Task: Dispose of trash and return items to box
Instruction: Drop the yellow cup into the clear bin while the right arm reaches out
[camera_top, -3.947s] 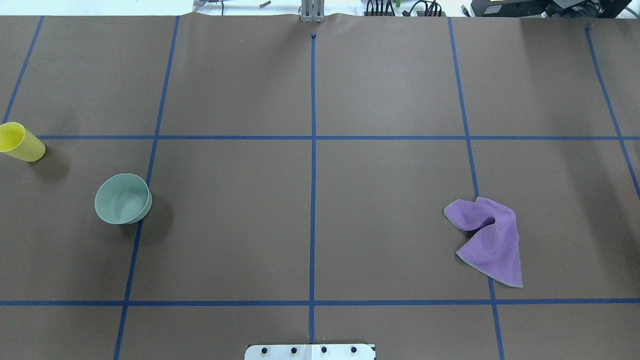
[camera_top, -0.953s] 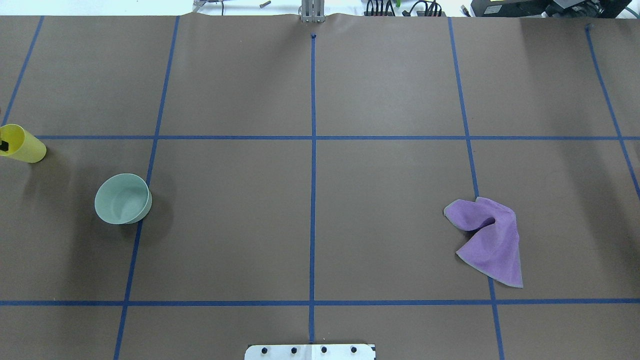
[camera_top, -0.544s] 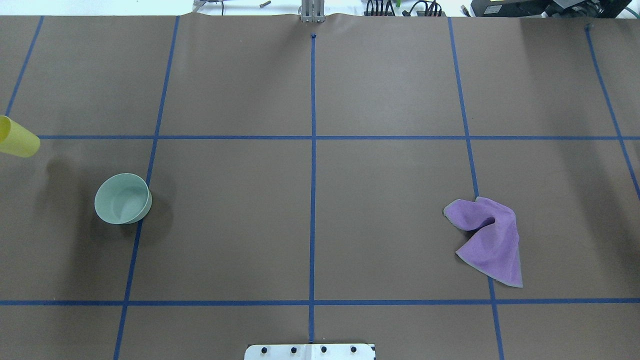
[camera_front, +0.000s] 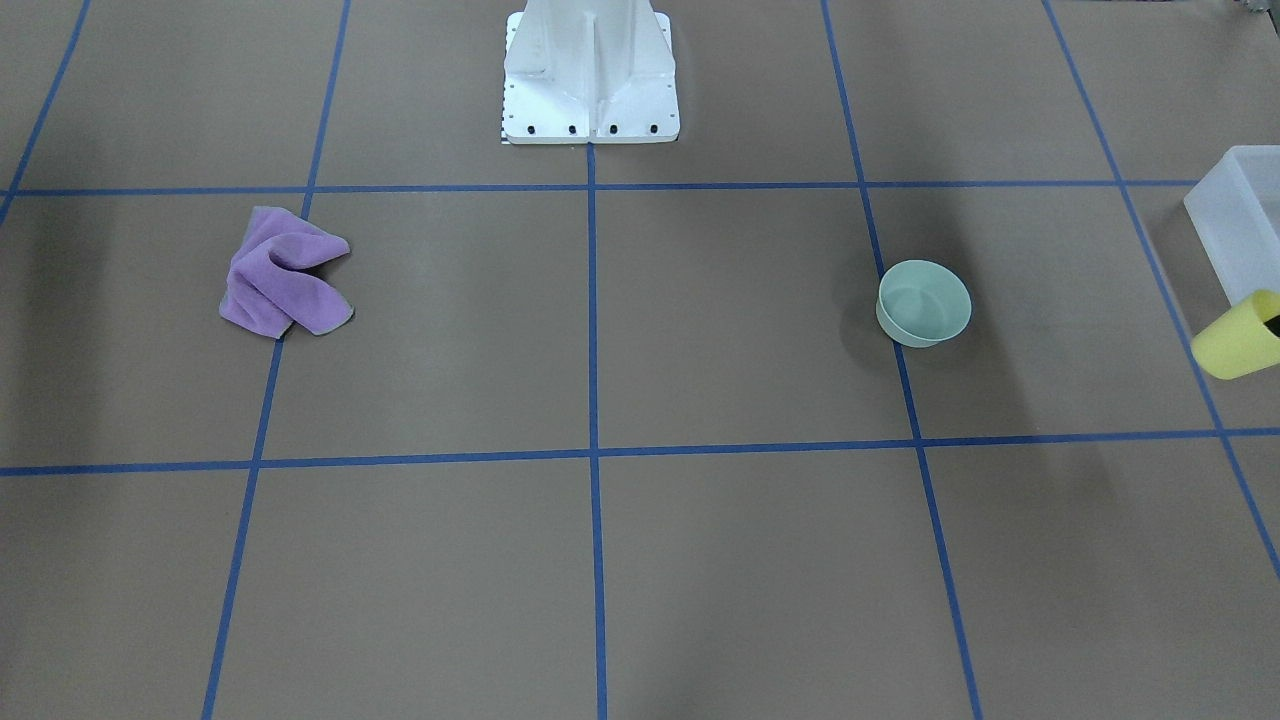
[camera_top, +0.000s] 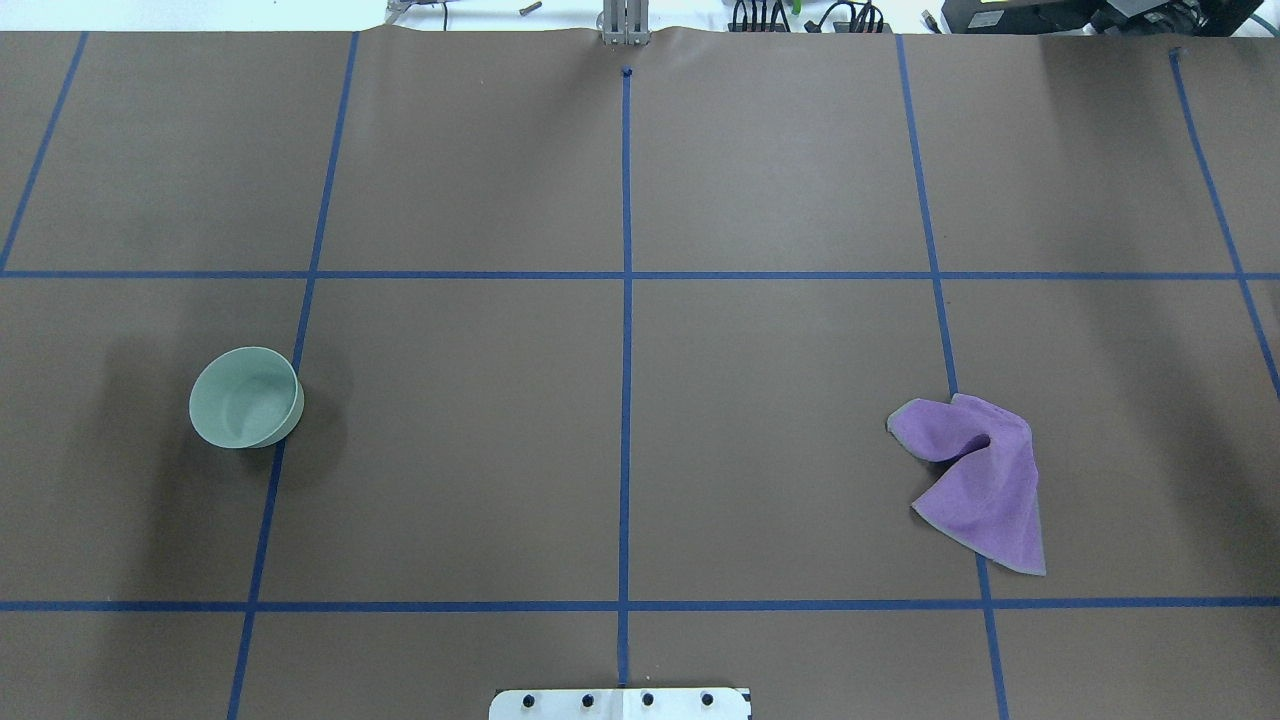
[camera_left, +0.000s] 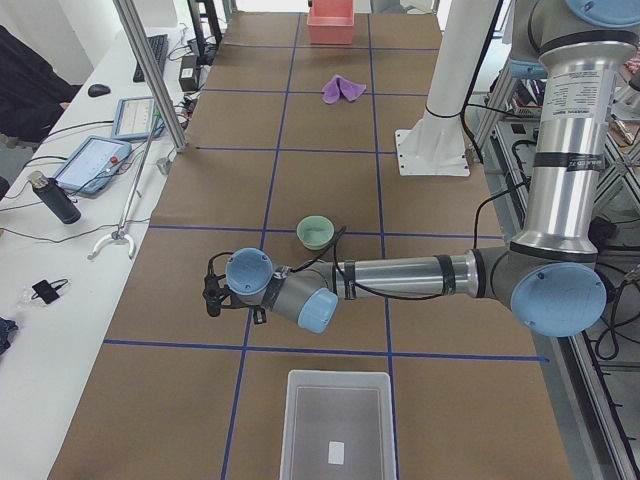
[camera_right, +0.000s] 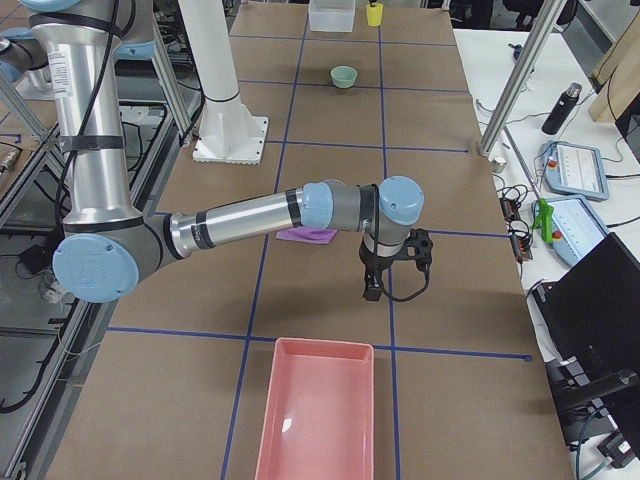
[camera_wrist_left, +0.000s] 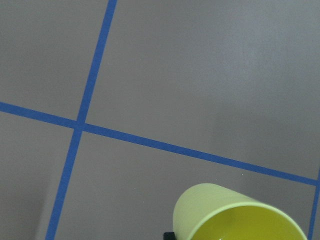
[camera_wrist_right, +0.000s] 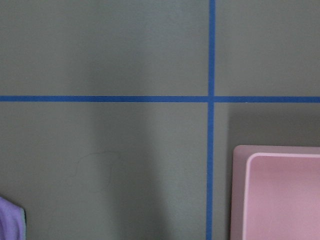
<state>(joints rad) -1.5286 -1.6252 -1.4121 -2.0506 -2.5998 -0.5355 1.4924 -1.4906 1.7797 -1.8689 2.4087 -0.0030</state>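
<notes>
The brown tabletop (camera_top: 780, 180) carries the frosted white box (camera_front: 1212, 240) at one end. A pink tray (camera_right: 315, 420) sits at the end opposite the box. A purple cloth (camera_top: 975, 480) lies well apart from the box. The green bowl (camera_top: 245, 397) stands upright, near the box but outside it. The yellow cup (camera_front: 1238, 338) hangs tilted just beside the box, pinched at its rim by the left claw (camera_left: 211, 297). The right claw (camera_right: 371, 290) hovers far from the box; I cannot tell whether it is parted or closed.
</notes>
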